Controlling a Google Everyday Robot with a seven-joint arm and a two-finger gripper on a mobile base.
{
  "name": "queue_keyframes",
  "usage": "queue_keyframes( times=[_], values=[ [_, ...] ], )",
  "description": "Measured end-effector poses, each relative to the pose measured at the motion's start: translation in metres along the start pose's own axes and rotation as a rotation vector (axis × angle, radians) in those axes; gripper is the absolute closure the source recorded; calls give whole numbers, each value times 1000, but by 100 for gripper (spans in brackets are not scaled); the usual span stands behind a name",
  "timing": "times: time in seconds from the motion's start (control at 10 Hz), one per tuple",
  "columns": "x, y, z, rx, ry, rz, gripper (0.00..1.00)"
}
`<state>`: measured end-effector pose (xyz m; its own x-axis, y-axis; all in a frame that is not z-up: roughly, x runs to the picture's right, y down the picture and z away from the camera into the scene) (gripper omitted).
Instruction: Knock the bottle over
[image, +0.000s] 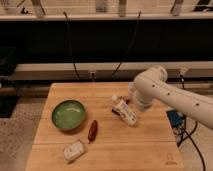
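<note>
The whitish bottle (127, 112) lies tilted on the wooden table (145, 145), right of centre, with its long side running diagonally from upper left to lower right. A dark packet under or beside its upper end is mostly covered. My white arm (165, 92) reaches in from the right. My gripper (131, 103) is at the arm's end, above and to the right of the bottle. The wrist hides most of it.
A green bowl (68, 114) sits at the table's left. A red-brown oblong object (92, 130) lies right of the bowl. A flat white packet (74, 150) lies near the front left. A blue box with cables (174, 118) is off the right edge.
</note>
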<state>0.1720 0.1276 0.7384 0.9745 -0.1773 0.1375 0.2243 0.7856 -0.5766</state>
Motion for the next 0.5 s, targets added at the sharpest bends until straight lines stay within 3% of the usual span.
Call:
queue_keyframes(
  times=[0.3,0.5],
  values=[
    [-25,-2,2,-8,-3,-28,100],
    [-29,-4,3,-9,0,-37,100]
  ],
)
